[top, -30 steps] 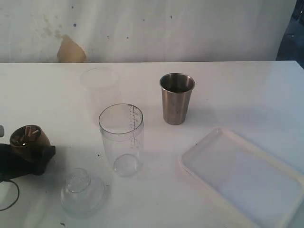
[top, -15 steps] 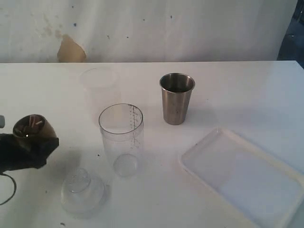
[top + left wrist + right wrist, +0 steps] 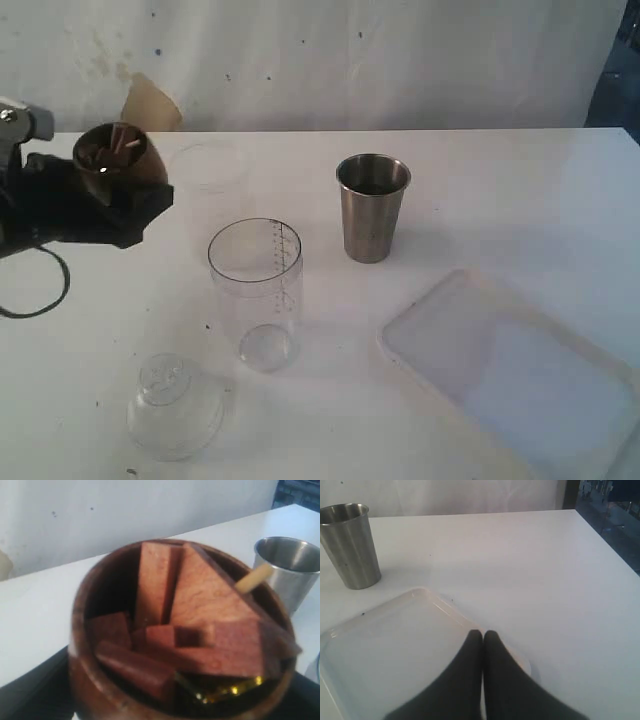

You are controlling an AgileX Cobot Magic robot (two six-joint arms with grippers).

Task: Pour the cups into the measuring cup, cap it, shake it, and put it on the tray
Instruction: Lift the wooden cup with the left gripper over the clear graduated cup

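Note:
My left gripper is shut on the small copper-coloured metal cup, held in the air at the left, above the table. The cup fills the left wrist view and holds several reddish wooden blocks. The clear measuring cup with its printed scale stands upright to the lower right of the gripper. Just behind it is the frosted translucent cup, faint against the table. My right gripper is shut with nothing in it, over the near edge of the white tray. The same tray lies at the right in the exterior view.
A steel tumbler stands upright behind the tray and to the right of the measuring cup; the right wrist view also shows the tumbler. A clear domed lid lies in front of the measuring cup. A black cable hangs from the left arm.
My left gripper has lifted the copper-coloured cup off the table and carried it upward and a little to the right. Nothing else has moved.

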